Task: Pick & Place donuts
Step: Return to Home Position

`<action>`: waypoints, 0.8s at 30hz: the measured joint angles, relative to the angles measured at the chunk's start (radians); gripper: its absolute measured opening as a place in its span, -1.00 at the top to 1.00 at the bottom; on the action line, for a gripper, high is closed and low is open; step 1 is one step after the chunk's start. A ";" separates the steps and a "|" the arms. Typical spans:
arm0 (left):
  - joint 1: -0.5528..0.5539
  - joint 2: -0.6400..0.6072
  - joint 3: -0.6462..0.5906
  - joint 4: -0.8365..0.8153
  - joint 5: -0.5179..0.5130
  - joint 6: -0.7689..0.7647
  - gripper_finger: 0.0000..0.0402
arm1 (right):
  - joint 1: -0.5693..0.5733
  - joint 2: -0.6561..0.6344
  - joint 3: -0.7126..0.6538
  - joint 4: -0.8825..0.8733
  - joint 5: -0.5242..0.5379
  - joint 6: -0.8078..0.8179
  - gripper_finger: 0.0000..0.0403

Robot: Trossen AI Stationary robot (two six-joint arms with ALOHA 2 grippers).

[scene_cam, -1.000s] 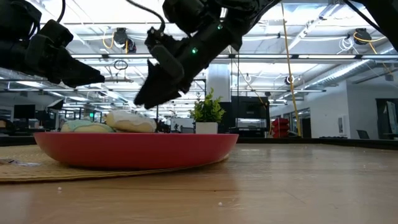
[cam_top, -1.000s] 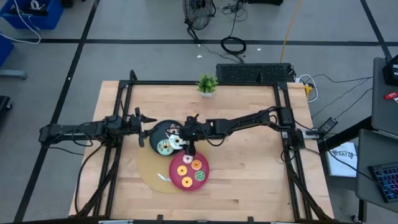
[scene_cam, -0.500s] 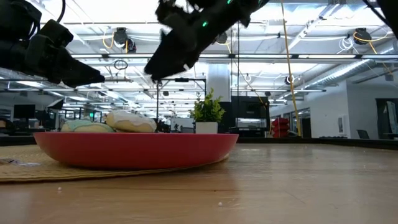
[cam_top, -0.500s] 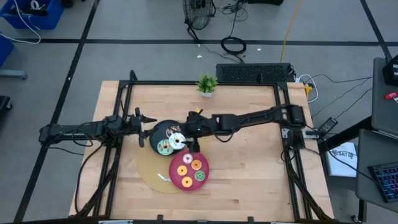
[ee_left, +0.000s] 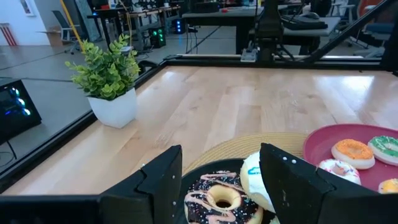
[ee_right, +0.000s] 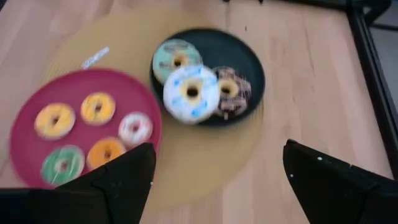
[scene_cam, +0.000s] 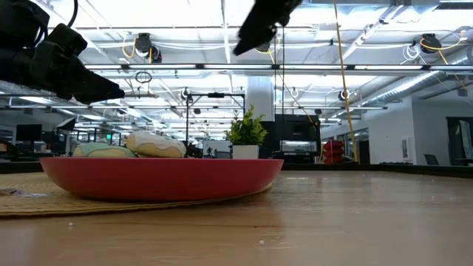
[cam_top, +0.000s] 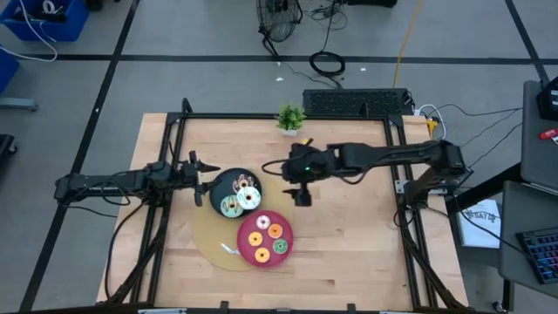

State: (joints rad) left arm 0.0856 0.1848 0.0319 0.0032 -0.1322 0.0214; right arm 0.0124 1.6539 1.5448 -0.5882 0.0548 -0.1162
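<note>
A dark plate (cam_top: 223,185) holds three donuts: a chocolate one (cam_top: 243,182), a white one (cam_top: 249,198) and a mint one (cam_top: 230,207). The right wrist view shows the same three: mint (ee_right: 176,53), white (ee_right: 191,93), chocolate (ee_right: 229,90). The pink plate (cam_top: 249,254) carries several donuts, among them orange (ee_right: 107,151), green (ee_right: 62,165) and pink-white (ee_right: 135,129). My left gripper (cam_top: 206,178) hangs open over the dark plate's left rim, with the chocolate donut (ee_left: 222,200) showing past its fingers. My right gripper (cam_top: 301,195) is open and raised, to the right of both plates.
Both plates lie on a round tan mat (cam_top: 206,235). A small potted plant (cam_top: 290,118) stands at the table's far edge. A dark frame (cam_top: 390,166) runs along the table's sides. Bare wood (cam_top: 349,244) lies to the right of the plates.
My right gripper has risen and drawn back from above the plates toward the table's right. The donuts and plates lie as they did.
</note>
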 joint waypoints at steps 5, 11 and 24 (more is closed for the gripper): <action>0.000 0.000 0.000 0.000 0.000 0.000 -0.07 | 0.000 -0.083 0.000 -0.143 0.000 0.042 -0.63; 0.000 0.000 0.000 0.000 0.000 0.000 -0.06 | 0.000 -0.134 0.000 -0.268 0.000 0.106 -0.64; 0.000 0.000 0.000 -0.001 0.000 0.000 -0.07 | -0.004 -0.287 -0.237 -0.113 -0.001 0.137 -0.63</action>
State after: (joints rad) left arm 0.0856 0.1848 0.0322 0.0021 -0.1322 0.0216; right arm 0.0088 1.3671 1.3082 -0.7012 0.0541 0.0208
